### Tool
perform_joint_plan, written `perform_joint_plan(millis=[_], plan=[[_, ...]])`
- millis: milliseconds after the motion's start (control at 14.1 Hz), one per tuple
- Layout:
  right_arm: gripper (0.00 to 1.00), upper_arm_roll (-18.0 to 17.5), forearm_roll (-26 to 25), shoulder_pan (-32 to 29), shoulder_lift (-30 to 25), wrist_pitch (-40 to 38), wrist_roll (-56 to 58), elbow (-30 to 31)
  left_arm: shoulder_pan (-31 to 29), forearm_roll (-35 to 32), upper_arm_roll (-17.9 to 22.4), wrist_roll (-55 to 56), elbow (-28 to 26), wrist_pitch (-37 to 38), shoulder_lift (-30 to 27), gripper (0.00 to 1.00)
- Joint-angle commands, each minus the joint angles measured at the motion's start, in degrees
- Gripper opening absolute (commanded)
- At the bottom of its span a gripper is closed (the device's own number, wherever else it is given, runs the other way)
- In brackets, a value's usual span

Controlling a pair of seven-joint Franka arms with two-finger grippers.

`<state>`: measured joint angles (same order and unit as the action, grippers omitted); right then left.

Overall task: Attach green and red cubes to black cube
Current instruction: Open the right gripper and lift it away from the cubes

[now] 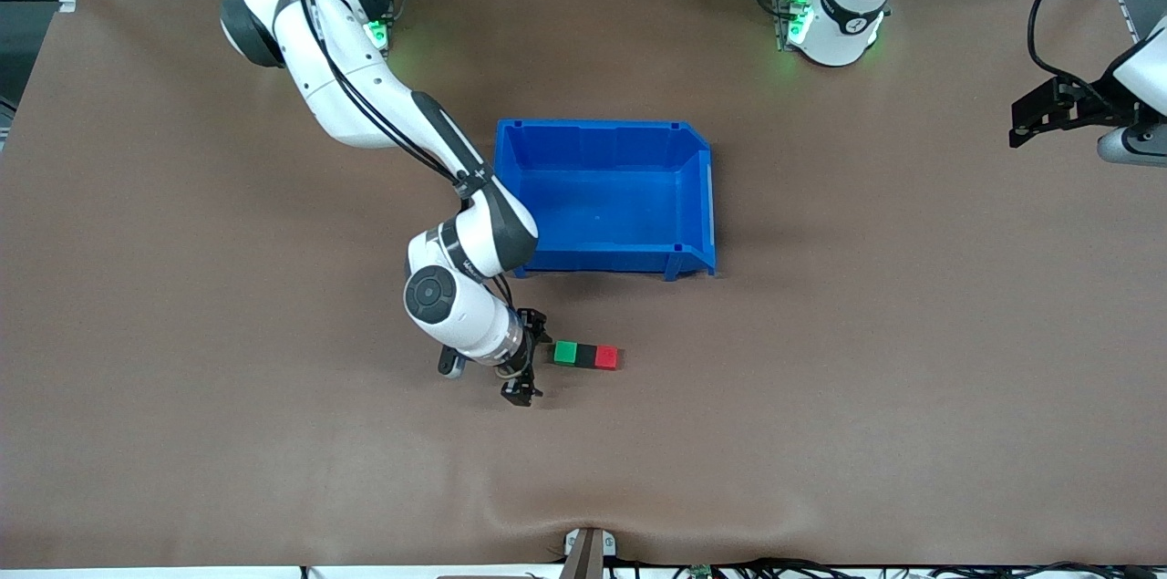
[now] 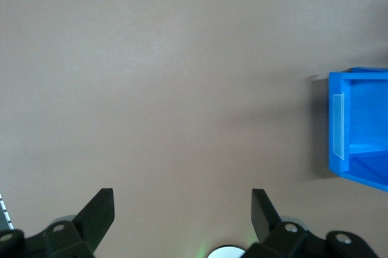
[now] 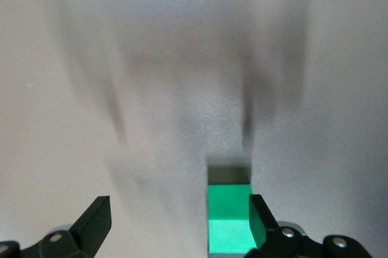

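The black cube (image 1: pixel 586 355) sits low in the middle of the front view, on the tabletop (image 1: pixel 821 378) nearer the camera than the blue bin (image 1: pixel 606 196); the green cube (image 1: pixel 565 353) touches it on the right arm's side and the red cube (image 1: pixel 607 357) on the other, so the row looks joined. The right gripper (image 1: pixel 529 356) hangs just beside the green end, jaws spread wide and holding nothing; the green cube shows at the bottom of the right wrist view, against one finger (image 3: pixel 259 220). The risk, I judge: a sideways move would let that finger drag the row apart. The left gripper (image 1: pixel 1039 116) waits at the upper right edge, jaws wide and empty.
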<state>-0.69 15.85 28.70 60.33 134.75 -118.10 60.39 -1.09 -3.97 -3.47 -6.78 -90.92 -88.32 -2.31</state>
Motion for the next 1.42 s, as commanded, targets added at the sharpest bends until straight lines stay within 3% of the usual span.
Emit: perform_joint_plan(millis=[0,1346], plan=[[1.0,-0.36,0.41,-1.45,-1.97,-1.34,-0.56,0.52,-0.14,1.15,-0.22,-0.25,0.83,-0.18,0.03,1.0],[1.0,-0.28,0.32,-6.02,-4.87,-3.44,3.21,0.52,-0.23,1.15,-1.45,3.62,0.65,-0.71,-0.15,1.0]])
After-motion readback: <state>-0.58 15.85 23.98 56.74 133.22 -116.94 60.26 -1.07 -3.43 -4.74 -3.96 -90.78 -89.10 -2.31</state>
